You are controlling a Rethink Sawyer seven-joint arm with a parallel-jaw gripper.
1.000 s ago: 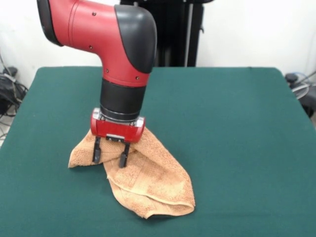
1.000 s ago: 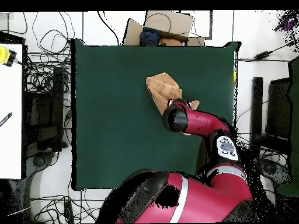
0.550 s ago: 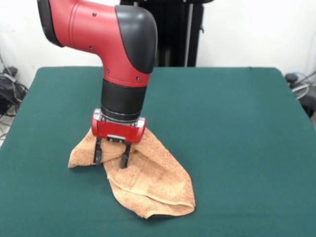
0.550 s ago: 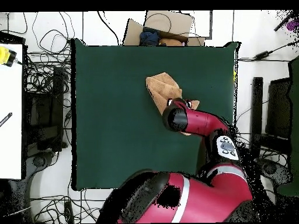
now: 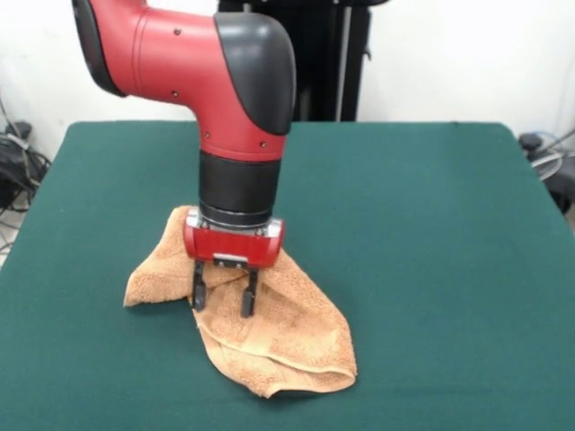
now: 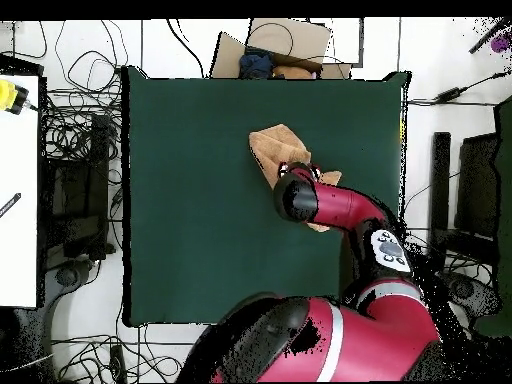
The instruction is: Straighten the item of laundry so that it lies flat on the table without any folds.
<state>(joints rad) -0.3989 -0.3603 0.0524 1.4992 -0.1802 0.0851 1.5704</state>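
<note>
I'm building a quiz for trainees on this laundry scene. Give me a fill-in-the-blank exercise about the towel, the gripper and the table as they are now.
1. The small orange-tan terry towel lies ____ on the table, not flat.
2. The red and black arm's gripper stands directly over the ____.
3. The gripper's two dark fingers are spread ____.
4. The large table's cloth-like top is dark ____.

Missing words: crumpled; towel; open; green
</note>
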